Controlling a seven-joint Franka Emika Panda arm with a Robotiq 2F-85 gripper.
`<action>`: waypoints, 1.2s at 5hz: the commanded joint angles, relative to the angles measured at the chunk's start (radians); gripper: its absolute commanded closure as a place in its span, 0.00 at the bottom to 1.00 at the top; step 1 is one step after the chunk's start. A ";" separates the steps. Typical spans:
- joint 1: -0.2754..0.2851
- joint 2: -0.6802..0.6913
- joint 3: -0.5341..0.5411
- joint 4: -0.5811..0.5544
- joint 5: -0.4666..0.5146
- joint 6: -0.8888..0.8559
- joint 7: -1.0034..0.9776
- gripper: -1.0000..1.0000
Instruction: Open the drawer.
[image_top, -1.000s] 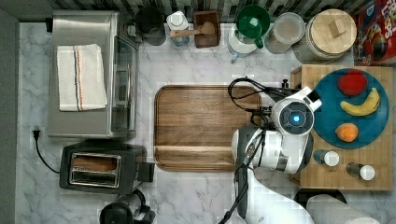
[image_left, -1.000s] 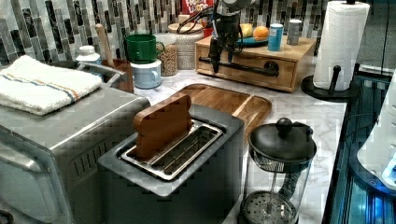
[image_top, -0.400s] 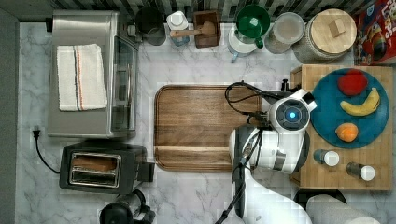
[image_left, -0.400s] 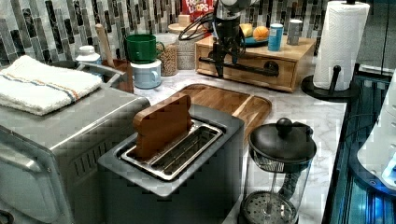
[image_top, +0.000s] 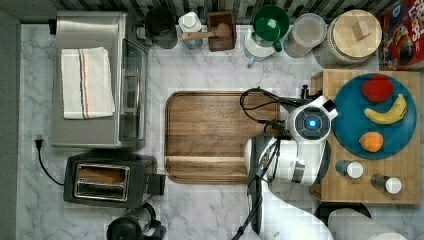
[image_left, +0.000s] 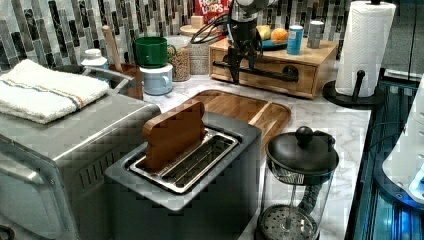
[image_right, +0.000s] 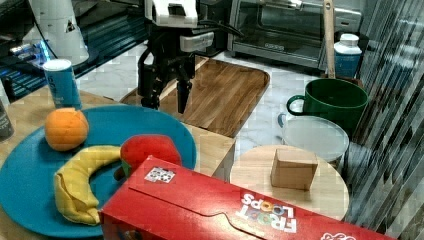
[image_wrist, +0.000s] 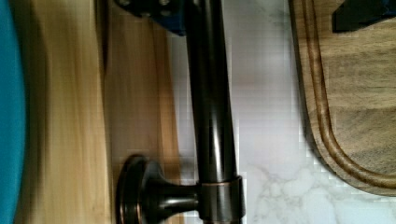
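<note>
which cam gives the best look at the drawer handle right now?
Wrist view: the black bar handle and one of its mounting posts run close-up beside the drawer front. Left view shows the whole handle across the drawer, smaller, the pincer crossing it. In the top view the arm covers most of it.

Pale drawer (image_left: 265, 67), black handle (image_wrist: 210, 112)

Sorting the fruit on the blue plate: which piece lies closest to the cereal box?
The red fruit. In the top view it sits at the plate's edge nearest the box; the banana and orange lie farther off.
</note>
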 joint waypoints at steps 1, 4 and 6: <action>0.177 -0.047 0.145 -0.044 0.023 0.024 0.225 0.00; 0.255 -0.041 0.175 -0.046 -0.058 0.021 0.395 0.00; 0.257 -0.062 0.240 -0.040 0.034 -0.028 0.367 0.00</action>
